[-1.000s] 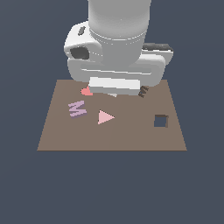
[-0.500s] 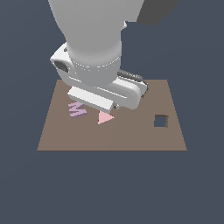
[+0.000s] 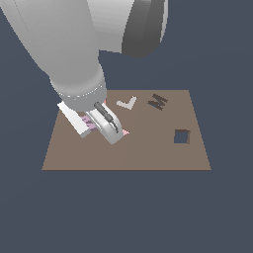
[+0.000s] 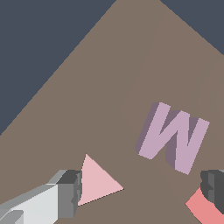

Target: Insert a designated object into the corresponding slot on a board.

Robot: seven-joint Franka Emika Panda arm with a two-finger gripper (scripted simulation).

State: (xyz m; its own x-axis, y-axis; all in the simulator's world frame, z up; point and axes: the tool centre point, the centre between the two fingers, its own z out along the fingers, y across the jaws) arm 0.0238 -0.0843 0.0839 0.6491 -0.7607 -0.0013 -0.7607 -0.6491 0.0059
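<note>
The pale purple M block [image 4: 173, 138] lies flat on the brown board [image 4: 109, 87], just beyond the line between my two fingertips. My gripper [image 4: 142, 190] is open above the board, holding nothing, with one finger [image 4: 70, 192] beside the pink triangle [image 4: 96, 181] and the other finger [image 4: 214, 186] over the red heart [image 4: 201, 210]. In the exterior view my arm's hand [image 3: 106, 123] covers most of the purple M [image 3: 87, 119]. The dark M-shaped slot [image 3: 158, 102] sits at the board's [image 3: 148, 158] far edge, towards the exterior view's right of the block.
A pale L-shaped mark [image 3: 126, 103] lies beside the slot. A square dark hole [image 3: 182, 136] is near the board's edge at the exterior view's right. Only the tip of the pink triangle [image 3: 125, 132] shows past my hand.
My arm has swung from the board's far middle towards the exterior view's left and down over the purple M. The slot and the L mark have come into view.
</note>
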